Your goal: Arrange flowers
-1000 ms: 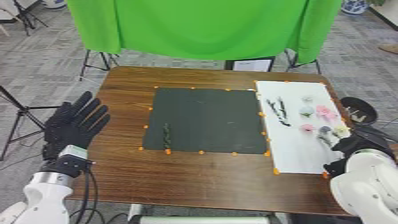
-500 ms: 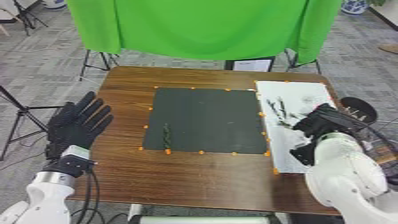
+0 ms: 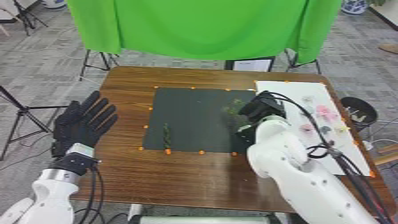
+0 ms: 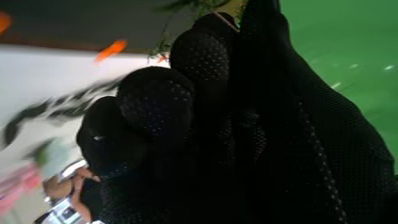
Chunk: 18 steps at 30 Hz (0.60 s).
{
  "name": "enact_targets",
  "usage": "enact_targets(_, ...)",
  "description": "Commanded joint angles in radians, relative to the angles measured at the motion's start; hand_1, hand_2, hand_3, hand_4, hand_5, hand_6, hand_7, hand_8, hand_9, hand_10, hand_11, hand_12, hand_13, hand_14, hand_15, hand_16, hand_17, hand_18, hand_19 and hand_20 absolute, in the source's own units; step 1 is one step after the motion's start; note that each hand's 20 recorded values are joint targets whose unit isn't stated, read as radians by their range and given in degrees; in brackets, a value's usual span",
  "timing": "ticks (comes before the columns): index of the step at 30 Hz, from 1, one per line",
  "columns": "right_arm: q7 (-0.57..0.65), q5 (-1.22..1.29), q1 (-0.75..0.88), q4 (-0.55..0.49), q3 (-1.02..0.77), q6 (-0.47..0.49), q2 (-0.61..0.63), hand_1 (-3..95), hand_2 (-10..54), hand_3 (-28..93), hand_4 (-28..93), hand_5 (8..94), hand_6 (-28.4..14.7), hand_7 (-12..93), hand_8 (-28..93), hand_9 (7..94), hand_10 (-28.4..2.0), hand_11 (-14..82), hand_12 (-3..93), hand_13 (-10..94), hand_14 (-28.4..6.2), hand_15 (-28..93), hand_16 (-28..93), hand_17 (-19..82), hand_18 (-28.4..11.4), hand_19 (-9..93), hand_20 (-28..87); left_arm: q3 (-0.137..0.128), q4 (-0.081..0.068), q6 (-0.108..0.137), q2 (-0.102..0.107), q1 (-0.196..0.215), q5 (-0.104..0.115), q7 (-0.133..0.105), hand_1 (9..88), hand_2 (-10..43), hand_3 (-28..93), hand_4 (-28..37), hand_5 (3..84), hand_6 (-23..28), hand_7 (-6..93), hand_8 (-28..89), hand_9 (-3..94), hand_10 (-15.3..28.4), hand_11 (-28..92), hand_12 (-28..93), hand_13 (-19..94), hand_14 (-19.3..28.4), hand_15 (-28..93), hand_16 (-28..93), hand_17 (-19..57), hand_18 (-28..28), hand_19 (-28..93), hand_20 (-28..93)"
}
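My right hand is over the dark mat's right edge in the head view, shut on a green sprig that sticks out to its left. In the right wrist view the curled glove pinches a thin stem, with green leaves beyond the fingertips. A dark green stem lies on the left part of the dark mat. Pink flowers and paler ones lie on the white sheet. My left hand is open, left of the mat, fingers straight.
Orange markers line the mat and sheet. A dark round container stands beyond the table's right edge. Brown wood runs along the near side, and a green cloth hangs behind the table.
My right hand has moved left from the white sheet to the dark mat, bringing the green sprig along. Flowers it had covered are visible again. My left hand has shifted slightly.
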<state>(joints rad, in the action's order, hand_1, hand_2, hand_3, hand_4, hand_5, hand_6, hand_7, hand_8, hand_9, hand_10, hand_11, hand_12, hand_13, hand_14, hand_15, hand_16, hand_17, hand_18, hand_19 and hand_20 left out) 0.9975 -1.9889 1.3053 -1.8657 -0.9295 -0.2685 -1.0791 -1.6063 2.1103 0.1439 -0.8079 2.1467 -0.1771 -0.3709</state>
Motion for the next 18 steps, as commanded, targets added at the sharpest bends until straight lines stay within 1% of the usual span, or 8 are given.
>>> enact_targets(1,-0.002,-0.105,-0.083,0.106,0.113,0.052,-0.119,52.9,-9.5,70,-23,76.7,-2.9,40,19,83.5,-12.0,39.9,40.7,83,-10.0,61,37,57,-20.3,93,39,0.013,-0.001,0.005,0.010,-0.016,0.010,0.005,26.2,12.7,73,-28.3,38.8,8.2,6.8,-7,31.1,14.6,14,10,20,15.5,26,-6,-5.1,12.5,28,8)
enact_targets(3,0.013,-0.126,-0.086,0.127,0.143,0.045,-0.130,52.9,-9.5,70,-23,76.7,-2.9,40,19,83.5,-12.1,39.9,40.7,83,-10.0,61,37,57,-20.4,93,39,0.015,0.002,0.009,0.011,-0.012,0.017,0.008,26.2,12.8,73,-28.3,38.8,8.2,6.9,-7,31.2,14.6,14,10,20,15.4,26,-6,-5.2,12.5,28,8)
enact_targets(5,0.041,-0.154,-0.091,0.139,0.182,0.016,-0.133,52.7,-9.5,70,-23,76.6,-2.8,40,19,83.5,-12.0,39.9,40.7,83,-10.1,62,37,57,-20.4,93,39,0.021,-0.003,0.014,0.011,-0.020,0.025,0.006,26.3,12.7,73,-28.3,38.9,8.3,6.9,-7,31.3,14.6,14,10,20,15.5,27,-6,-5.2,12.5,28,8)
enact_targets(6,0.046,-0.158,-0.086,0.136,0.191,0.024,-0.135,52.6,-9.5,70,-23,76.7,-2.8,40,19,83.6,-11.9,40.0,40.7,83,-10.1,62,37,58,-20.6,93,39,0.017,0.001,0.019,0.009,-0.012,0.025,0.004,26.2,12.7,73,-28.3,39.0,8.3,6.9,-7,31.4,14.6,14,10,20,15.5,27,-6,-5.2,12.5,28,8)
enact_targets(8,0.056,-0.158,-0.081,0.128,0.207,0.033,-0.137,52.5,-9.5,71,-23,76.9,-2.8,40,19,84.0,-12.2,40.0,40.5,83,-10.1,61,36,58,-20.9,93,39,0.018,-0.003,0.016,0.010,-0.019,0.024,0.007,26.2,12.7,73,-28.3,39.1,8.2,6.8,-7,31.6,14.7,14,10,20,15.5,27,-6,-5.1,12.5,28,8)
enact_targets(9,0.054,-0.160,-0.075,0.124,0.210,0.046,-0.138,52.4,-9.5,71,-23,77.0,-2.9,40,19,84.1,-12.3,40.1,40.4,83,-10.2,61,36,58,-20.9,93,38,0.016,0.000,0.019,0.011,-0.015,0.025,0.005,26.2,12.7,73,-28.3,39.1,8.2,6.8,-7,31.6,14.8,14,10,20,15.5,27,-6,-5.1,12.5,28,8)
enact_targets(14,0.050,-0.128,-0.059,0.107,0.217,0.104,-0.135,52.5,-9.5,70,-23,77.3,-3.1,40,18,84.1,-12.5,40.3,40.0,84,-10.3,61,36,58,-21.0,93,38,0.022,-0.007,0.014,0.011,-0.030,0.016,0.013,26.3,12.7,73,-28.3,39.1,8.3,6.8,-7,31.7,14.7,14,10,21,15.5,27,-6,-5.1,12.5,28,8)
enact_targets(18,0.046,-0.124,-0.049,0.084,0.224,0.132,-0.133,52.7,-9.5,70,-23,77.4,-3.1,37,17,83.9,-12.5,39.1,39.7,83,-10.5,61,36,58,-21.1,93,38,0.018,-0.007,0.014,0.011,-0.029,0.014,0.017,26.3,12.8,73,-28.3,39.2,8.3,6.9,-7,31.8,14.7,15,10,21,15.5,27,-6,-5.1,12.5,28,8)
